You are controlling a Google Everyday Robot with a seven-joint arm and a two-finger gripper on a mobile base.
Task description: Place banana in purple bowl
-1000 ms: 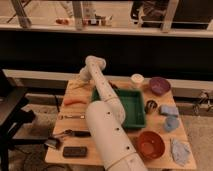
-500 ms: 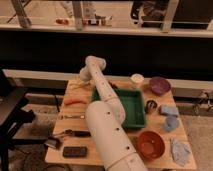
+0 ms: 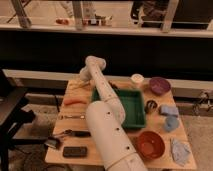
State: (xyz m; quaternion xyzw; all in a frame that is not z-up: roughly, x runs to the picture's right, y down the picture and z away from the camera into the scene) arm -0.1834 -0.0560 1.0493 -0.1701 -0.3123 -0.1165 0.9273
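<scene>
A: Where was the gripper (image 3: 81,81)?
B: Far left of the table (image 3: 60,150), barely moved; its grip couldn't be made out.
A: The banana?
B: Hidden; purple bowl (image 3: 159,85) sat empty, far right.

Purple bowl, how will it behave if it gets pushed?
The purple bowl sits upright, wide and low, so it would probably slide rather than tip. It looks small, so likely light. The gripper is at the table's far left, away from it.
</scene>
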